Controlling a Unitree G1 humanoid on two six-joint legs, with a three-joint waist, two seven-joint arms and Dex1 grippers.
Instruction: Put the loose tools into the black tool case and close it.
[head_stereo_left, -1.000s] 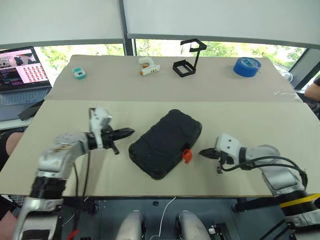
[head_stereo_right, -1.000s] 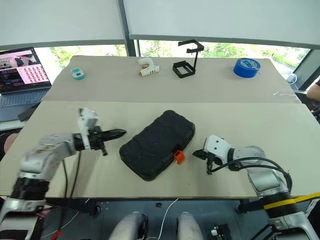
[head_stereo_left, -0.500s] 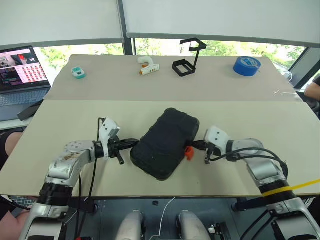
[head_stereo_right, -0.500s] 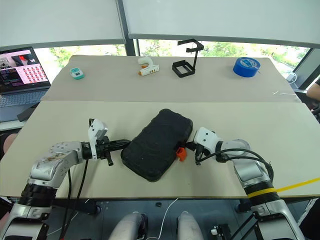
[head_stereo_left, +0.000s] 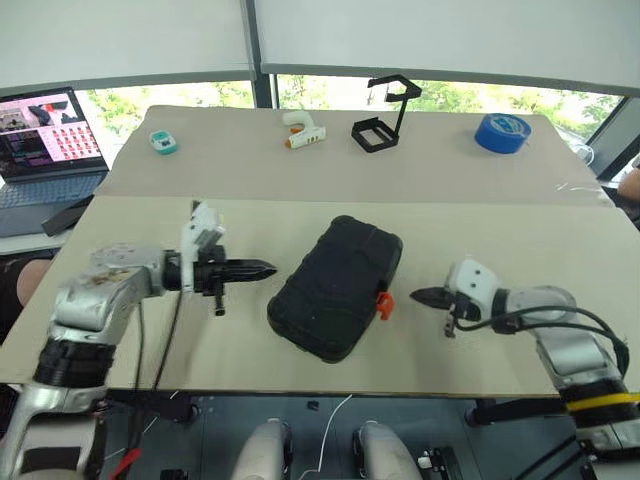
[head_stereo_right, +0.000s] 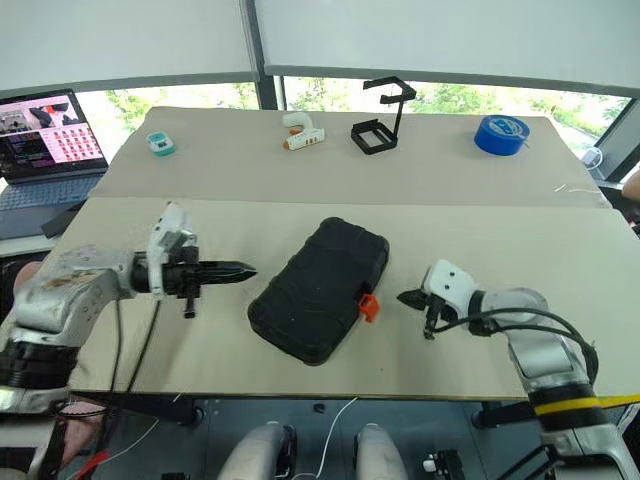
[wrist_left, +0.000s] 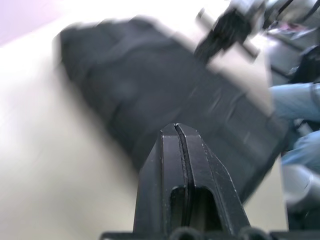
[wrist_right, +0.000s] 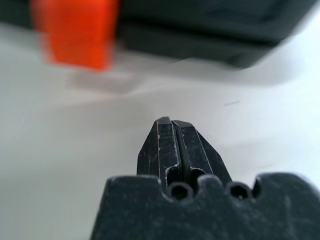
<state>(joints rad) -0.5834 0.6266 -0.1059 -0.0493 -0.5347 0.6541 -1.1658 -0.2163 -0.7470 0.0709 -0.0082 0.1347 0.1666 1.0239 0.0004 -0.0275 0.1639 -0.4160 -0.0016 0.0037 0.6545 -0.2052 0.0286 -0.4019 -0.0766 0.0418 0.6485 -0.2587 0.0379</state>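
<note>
Case (head_stereo_left: 336, 288) shut, flat on table (head_stereo_left: 520, 250), latch (head_stereo_left: 383, 304) facing right gripper (head_stereo_left: 420, 296) (likely for fastening). Left gripper (head_stereo_left: 266, 268) alongside; both pinched together, empty.

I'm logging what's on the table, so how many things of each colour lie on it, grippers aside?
Black: 2, the tool case and the wire stand
Blue: 1, the tape roll
White and orange: 1, the gun-shaped tool
Teal and white: 1, a small device
Total: 5
</note>
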